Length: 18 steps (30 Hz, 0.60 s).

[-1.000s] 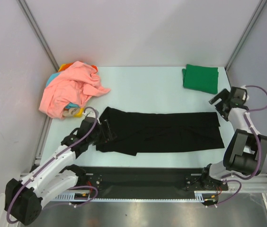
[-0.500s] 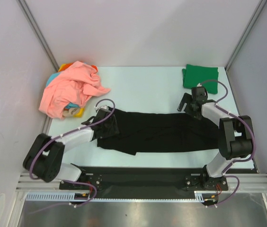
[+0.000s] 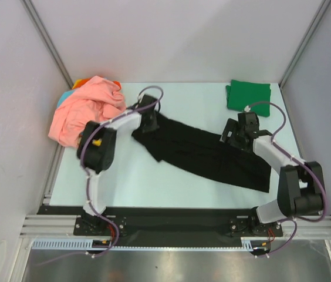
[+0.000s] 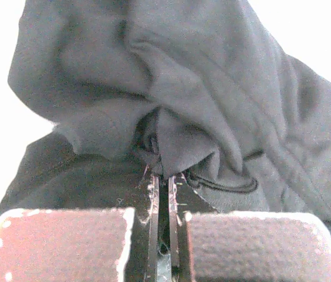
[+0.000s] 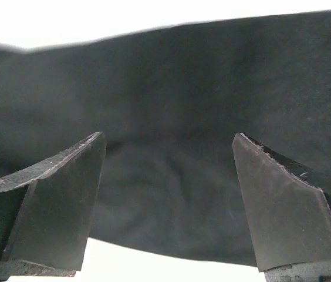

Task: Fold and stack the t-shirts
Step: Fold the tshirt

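Observation:
The black t-shirt [image 3: 212, 155] lies as a long folded band, slanting from back left to front right. My left gripper [image 3: 149, 120] is shut on its bunched left end, and the left wrist view shows the cloth [image 4: 212, 88] pinched at the closed fingertips of that gripper [image 4: 161, 176]. My right gripper [image 3: 231, 134] stands open just above the band's far edge near its right part. In the right wrist view, black cloth [image 5: 171, 88] lies between and beyond the spread fingers of the gripper [image 5: 168, 138]. A folded green t-shirt [image 3: 249, 96] sits at the back right.
A loose heap with the salmon-pink t-shirt [image 3: 86, 111] on top lies at the back left. Orange [image 3: 81, 83], teal [image 3: 64, 97] and yellow [image 3: 97, 141] cloth peek out around it. Walls close in the table [image 3: 177, 100] at the back and sides.
The left gripper has shut on the black shirt's left end and carried it toward the back, swinging the band onto a slant. The right gripper came in over the shirt and stayed open.

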Motion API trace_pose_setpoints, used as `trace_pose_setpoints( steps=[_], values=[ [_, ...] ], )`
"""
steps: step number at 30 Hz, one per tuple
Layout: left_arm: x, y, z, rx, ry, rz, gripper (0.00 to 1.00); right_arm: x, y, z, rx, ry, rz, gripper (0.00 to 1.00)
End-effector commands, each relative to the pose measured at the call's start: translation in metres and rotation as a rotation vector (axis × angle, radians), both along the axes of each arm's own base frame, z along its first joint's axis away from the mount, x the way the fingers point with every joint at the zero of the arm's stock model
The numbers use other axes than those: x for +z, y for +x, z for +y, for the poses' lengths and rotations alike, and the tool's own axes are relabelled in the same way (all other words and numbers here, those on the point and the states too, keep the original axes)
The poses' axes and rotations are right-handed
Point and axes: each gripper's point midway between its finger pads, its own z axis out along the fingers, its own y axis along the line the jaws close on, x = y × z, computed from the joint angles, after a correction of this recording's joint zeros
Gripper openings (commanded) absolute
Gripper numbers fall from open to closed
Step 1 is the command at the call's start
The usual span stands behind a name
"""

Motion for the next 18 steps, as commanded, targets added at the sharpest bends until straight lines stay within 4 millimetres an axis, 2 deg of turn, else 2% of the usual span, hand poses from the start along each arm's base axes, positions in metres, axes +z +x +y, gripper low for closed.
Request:
trace_pose_setpoints(
  steps=[1, 3, 4, 5, 6, 7, 8, 9, 10, 11, 12, 14, 16, 17, 18],
  values=[
    [0.033, 0.099, -0.006, -0.04, 0.042, -0.098, 0.0, 0.043, -0.004, 0.005, 0.016, 0.018, -0.099, 0.93],
    [0.048, 0.14, -0.012, -0.09, 0.05, -0.148, 0.0, 0.052, -0.014, 0.008, 0.034, 0.018, -0.104, 0.93],
    [0.054, 0.179, -0.028, -0.112, 0.02, -0.204, 0.0, 0.065, -0.018, 0.009, 0.039, 0.025, -0.14, 0.94],
    [0.062, 0.198, -0.035, -0.142, 0.0, -0.248, 0.0, 0.068, -0.026, 0.01, 0.05, 0.035, -0.14, 0.94],
    [0.07, 0.214, -0.055, -0.221, -0.121, -0.289, 0.02, 0.073, -0.03, 0.013, 0.059, 0.044, -0.152, 0.95],
    [0.085, 0.232, -0.068, -0.26, -0.198, -0.372, 0.28, 0.086, -0.033, 0.014, 0.067, 0.057, -0.194, 0.95],
    [0.097, 0.236, -0.077, -0.278, -0.275, -0.409, 0.48, 0.09, -0.037, 0.02, 0.097, 0.078, -0.211, 0.95],
    [0.121, 0.247, -0.083, -0.291, -0.322, -0.508, 0.65, 0.09, -0.042, 0.021, 0.108, 0.077, -0.214, 0.96],
    [0.089, 0.236, -0.082, -0.286, -0.328, -0.441, 0.89, 0.092, -0.046, 0.023, 0.116, 0.078, -0.224, 0.96],
    [0.145, 0.229, -0.082, -0.285, -0.356, -0.533, 0.96, 0.094, -0.051, 0.024, 0.131, 0.075, -0.226, 0.96],
    [0.172, 0.222, -0.079, -0.283, -0.366, -0.605, 1.0, 0.09, -0.06, 0.032, 0.161, 0.066, -0.209, 0.96],
    [0.174, 0.216, -0.073, -0.273, -0.342, -0.598, 1.0, 0.08, -0.064, 0.029, 0.146, 0.037, -0.178, 0.96],
    [0.206, 0.204, -0.062, -0.257, -0.305, -0.597, 1.0, 0.065, -0.074, 0.038, 0.173, 0.006, -0.136, 0.95],
    [0.213, 0.202, -0.051, -0.221, -0.257, -0.596, 1.0, 0.056, -0.077, 0.035, 0.152, -0.03, -0.105, 0.95],
    [0.23, 0.189, -0.041, -0.2, -0.233, -0.579, 1.0, 0.051, -0.083, 0.044, 0.184, -0.047, -0.091, 0.94]
  ],
)
